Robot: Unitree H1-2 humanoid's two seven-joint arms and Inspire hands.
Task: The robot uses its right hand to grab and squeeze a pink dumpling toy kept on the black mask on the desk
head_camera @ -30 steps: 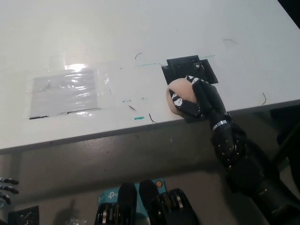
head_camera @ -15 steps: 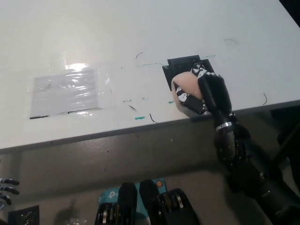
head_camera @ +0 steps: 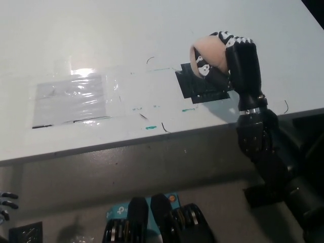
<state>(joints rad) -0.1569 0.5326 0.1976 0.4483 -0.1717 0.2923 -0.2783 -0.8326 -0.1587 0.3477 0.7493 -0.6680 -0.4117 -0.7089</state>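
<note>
Surface: white desk [head_camera: 152, 45], front edge running across the lower part of the head view, with a taped clear plastic sheet [head_camera: 73, 98] lying flat toward the left and a few pen and tape marks around the middle.

Item 1: black mask [head_camera: 202, 83], a dark patch fixed flat on the desk near the front edge, right of centre. Now largely uncovered; a second ago the toy and the fingers hid most of it.

Item 2: pink dumpling toy [head_camera: 208, 50]. No longer resting on the mask. It is carried above the desk, over the mask's far side, with only its upper left curve showing past the fingers.

Item 3: right hand [head_camera: 225, 58], black, wrapped around the toy from the right and below. It has risen from the desk edge over the last second, forearm now steeply upright. Whether the toy is visibly compressed cannot be told from this angle.

Item 4: left hand [head_camera: 5, 206], black with pale parts, idle at the lower left corner below the desk; only fingertips show, pose not readable.

Status, as a judgement: grab accomplished and the toy lifted clear; the squeeze is either underway or the step remaining.
</note>
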